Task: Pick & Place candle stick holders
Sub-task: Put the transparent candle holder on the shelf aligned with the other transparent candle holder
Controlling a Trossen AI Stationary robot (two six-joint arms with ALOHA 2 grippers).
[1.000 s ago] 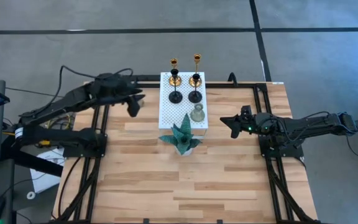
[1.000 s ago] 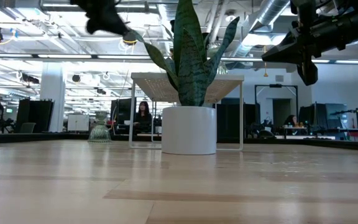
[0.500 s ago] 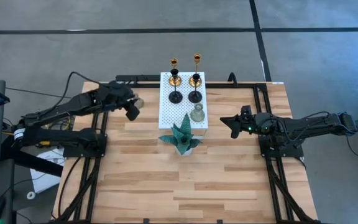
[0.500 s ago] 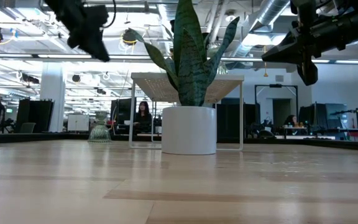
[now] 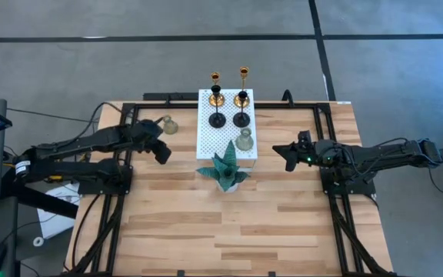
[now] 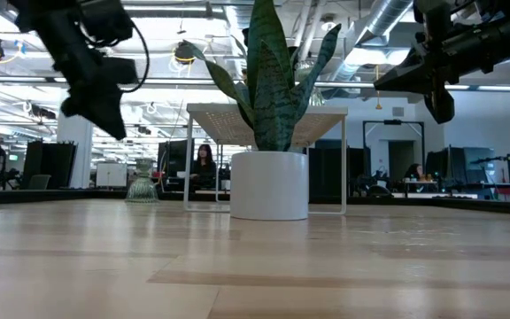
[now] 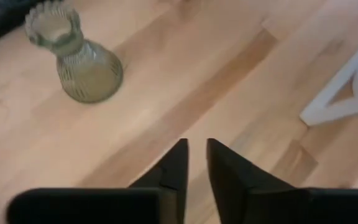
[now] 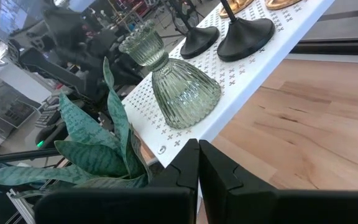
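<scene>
Grey-green bell-shaped holder (image 7: pixel 78 59) standing alone on table (image 5: pixel 206 223) left of white perforated board (image 5: pixel 206 138), near left gripper (image 7: pixel 194 163) with fingers nearly closed and empty; risk of knocking it over if swinging low.

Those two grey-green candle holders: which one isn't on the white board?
The grey-green holder standing on the bare wooden table near the left claw; its twin stands on the white board.

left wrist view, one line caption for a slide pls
Left hand, nearly shut and empty, above the table near a grey-green bell-shaped holder.
</scene>
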